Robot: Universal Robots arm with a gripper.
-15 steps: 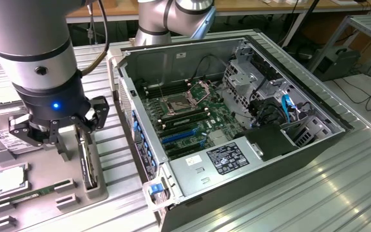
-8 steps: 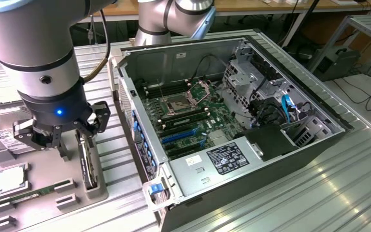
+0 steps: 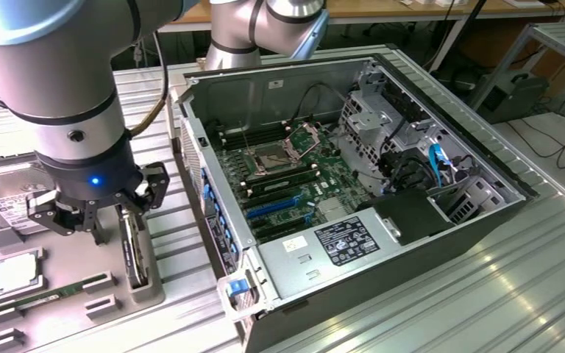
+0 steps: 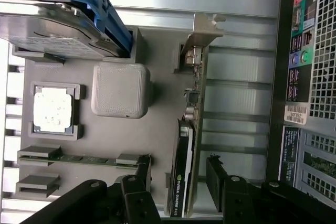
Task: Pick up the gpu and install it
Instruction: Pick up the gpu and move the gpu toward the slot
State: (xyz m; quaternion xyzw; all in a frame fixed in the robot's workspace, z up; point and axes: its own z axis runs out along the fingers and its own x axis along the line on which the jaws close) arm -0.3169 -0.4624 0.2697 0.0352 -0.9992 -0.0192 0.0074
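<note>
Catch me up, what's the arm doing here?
The arm's end effector is at the tray, open, with a finger on each side of the gpu. The gpu stands on edge in its tray slot, not gripped or lifted. The case lies open beside the tray; the gpu is not yet installed.

The Universal Robots arm is a thick, glossy silver-grey cylinder. A black band rings it above the blue light. Between the band and the light, 1 small round screw sits recessed in the silver shell. The light glows on a rounded black wrist housing. A dull tan cable runs alongside the shell above the light. Below the light is the matt black gripper. Its 2 fingers are built of jointed links with round pivot pins. Farther behind the light, another silver tube segment ends in a light-blue joint cap.
</note>
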